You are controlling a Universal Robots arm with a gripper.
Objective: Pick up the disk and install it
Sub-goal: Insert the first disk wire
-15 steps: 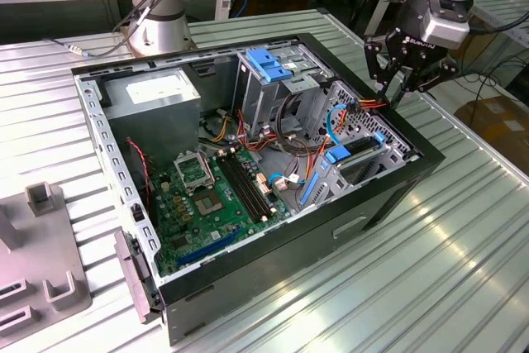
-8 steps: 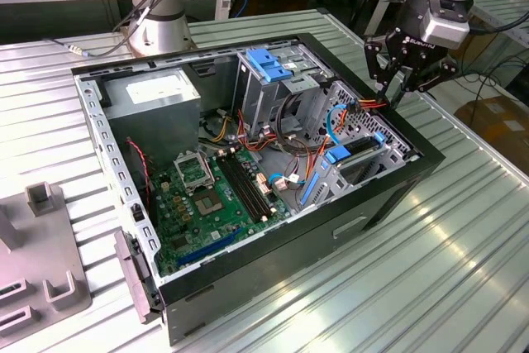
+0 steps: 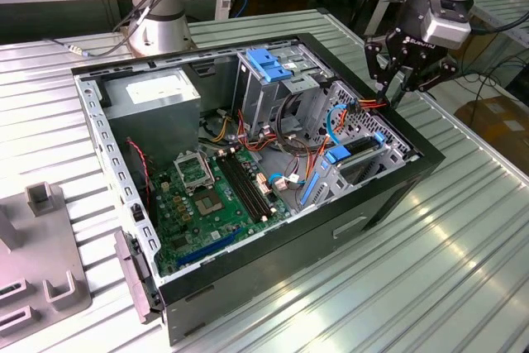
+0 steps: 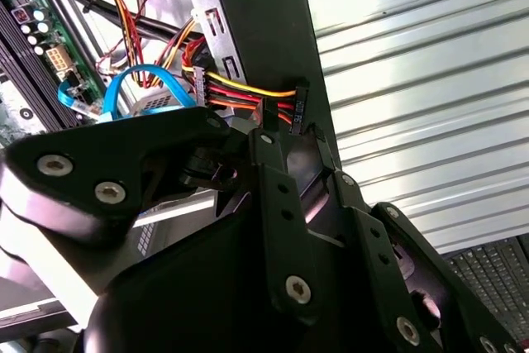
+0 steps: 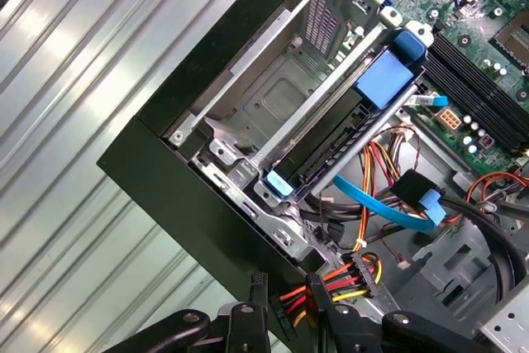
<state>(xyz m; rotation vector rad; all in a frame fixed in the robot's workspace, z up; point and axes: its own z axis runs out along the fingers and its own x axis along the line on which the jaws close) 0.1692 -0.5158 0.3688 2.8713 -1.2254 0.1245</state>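
The disk (image 3: pixel 362 148) lies flat in the drive bay at the open computer case's (image 3: pixel 248 266) side on the exterior view's right, blue bracket at its ends. In the first wrist view the disk (image 5: pixel 331 134) sits between the bay's metal rails. My gripper (image 3: pixel 395 93) hangs over the case's rim just beyond that bay. It is part open around a black power connector (image 4: pixel 297 109) with red, yellow and black wires (image 5: pixel 331 283) that stretch out from inside the case. Both wrist views show my gripper (image 5: pixel 289 316) (image 4: pixel 293 142) with its fingers on either side of the plug.
A tall metal cage with a blue top (image 3: pixel 269 68) stands mid-case, a grey box (image 3: pixel 157 93) at the back, the motherboard (image 3: pixel 211 192) on the floor. Blue data cables (image 5: pixel 384 204) loop near the bay. A second arm's base (image 3: pixel 161 18) stands behind; a grey fixture (image 3: pixel 45 245) lies on the slatted table (image 3: pixel 446 270).
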